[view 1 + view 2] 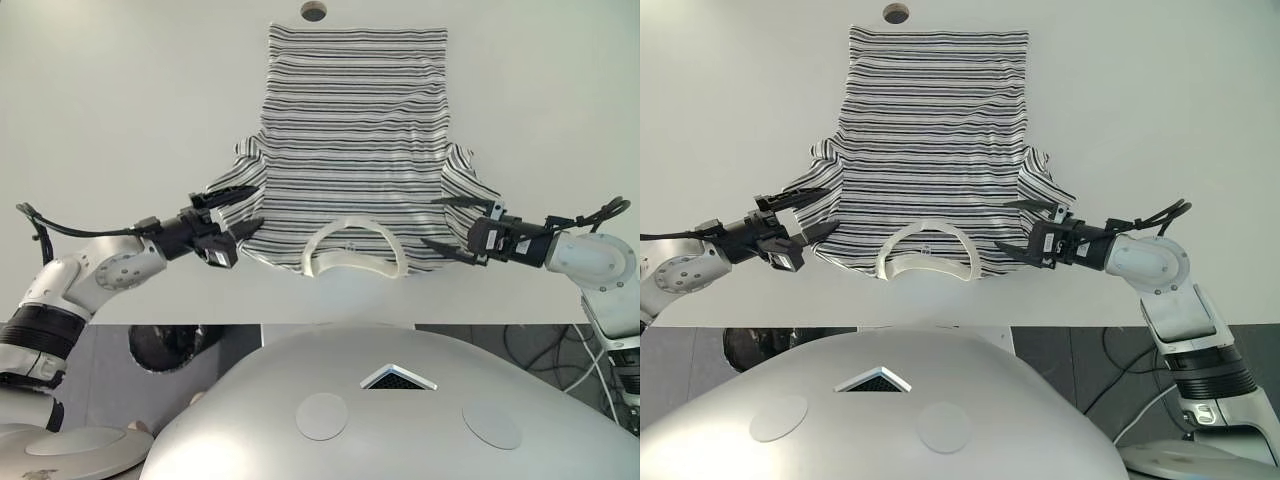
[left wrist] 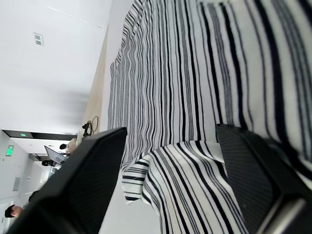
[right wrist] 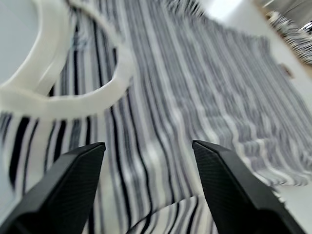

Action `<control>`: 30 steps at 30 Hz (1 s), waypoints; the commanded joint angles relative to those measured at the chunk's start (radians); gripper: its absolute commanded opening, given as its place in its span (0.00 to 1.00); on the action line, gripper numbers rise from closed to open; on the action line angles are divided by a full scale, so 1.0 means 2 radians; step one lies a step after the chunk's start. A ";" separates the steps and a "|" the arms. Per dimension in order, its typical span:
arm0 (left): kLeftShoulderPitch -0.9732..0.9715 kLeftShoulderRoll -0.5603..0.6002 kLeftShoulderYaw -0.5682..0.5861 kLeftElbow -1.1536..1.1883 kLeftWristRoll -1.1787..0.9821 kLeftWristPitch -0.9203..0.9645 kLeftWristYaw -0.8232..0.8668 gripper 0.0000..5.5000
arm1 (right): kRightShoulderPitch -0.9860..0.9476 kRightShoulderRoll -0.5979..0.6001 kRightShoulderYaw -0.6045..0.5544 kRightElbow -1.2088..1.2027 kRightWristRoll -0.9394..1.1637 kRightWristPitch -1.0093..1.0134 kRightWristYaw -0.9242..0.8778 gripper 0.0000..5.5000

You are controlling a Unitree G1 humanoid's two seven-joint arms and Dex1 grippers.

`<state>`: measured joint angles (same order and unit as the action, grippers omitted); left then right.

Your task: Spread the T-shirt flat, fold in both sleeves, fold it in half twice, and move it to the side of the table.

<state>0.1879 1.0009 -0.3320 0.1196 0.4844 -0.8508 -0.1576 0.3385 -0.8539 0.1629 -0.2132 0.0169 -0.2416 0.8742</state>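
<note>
A black-and-white striped T-shirt (image 1: 355, 120) lies on the white table (image 1: 100, 110), its white collar (image 1: 353, 262) toward me and its hem at the far side. Both sleeves sit bunched close to the body. My left gripper (image 1: 255, 205) is open at the left sleeve (image 1: 235, 170), low over the cloth; the left wrist view has striped fabric (image 2: 195, 185) between its fingers (image 2: 83, 180). My right gripper (image 1: 430, 221) is open at the right sleeve (image 1: 465, 175), near the shoulder. Between its fingers (image 3: 63, 185) the right wrist view looks across the collar (image 3: 58, 87) and the chest.
A small round dark hole (image 1: 313, 11) sits in the table just beyond the hem. Bare table lies to both sides of the shirt. The table's front edge (image 1: 150, 322) runs just below the collar, with cables (image 1: 530, 345) beneath at the right.
</note>
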 commanded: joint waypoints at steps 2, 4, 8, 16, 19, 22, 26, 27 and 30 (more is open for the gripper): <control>0.031 -0.002 0.009 -0.020 0.006 0.015 -0.032 0.62 | -0.013 -0.007 0.013 0.057 -0.045 -0.003 -0.002 0.61; 0.047 -0.001 0.011 -0.040 -0.021 0.017 -0.049 0.62 | 0.002 -0.021 0.011 0.064 -0.049 -0.008 0.001 0.61; 0.066 0.000 0.024 -0.067 -0.069 0.025 -0.077 0.62 | 0.022 -0.038 0.003 0.060 -0.044 -0.018 0.006 0.61; 0.056 -0.016 0.051 -0.041 -0.089 0.027 -0.098 0.62 | 0.047 -0.052 -0.010 0.003 -0.021 -0.012 0.014 0.61; 0.069 -0.014 0.059 -0.083 -0.206 0.034 -0.126 0.62 | 0.047 -0.050 -0.022 -0.010 -0.010 -0.007 0.010 0.61; 0.090 -0.011 0.087 -0.147 -0.379 0.060 -0.151 0.62 | 0.046 -0.044 -0.044 -0.018 0.010 -0.007 0.006 0.61; 0.116 -0.023 0.175 -0.193 -0.549 0.120 -0.158 0.62 | 0.025 -0.003 -0.130 -0.039 0.105 0.014 -0.035 0.61; 0.116 -0.030 0.197 -0.180 -0.573 0.149 -0.153 0.62 | 0.017 0.009 -0.158 -0.045 0.139 0.026 -0.049 0.61; 0.115 -0.039 0.225 -0.126 -0.597 0.257 -0.146 0.62 | 0.019 0.033 -0.227 -0.068 0.205 0.094 -0.097 0.61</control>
<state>0.4111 0.9398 0.0953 -0.1921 -0.6975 -0.4616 -0.4589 0.3715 -0.8141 -0.2202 -0.3204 0.3619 -0.1377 0.7325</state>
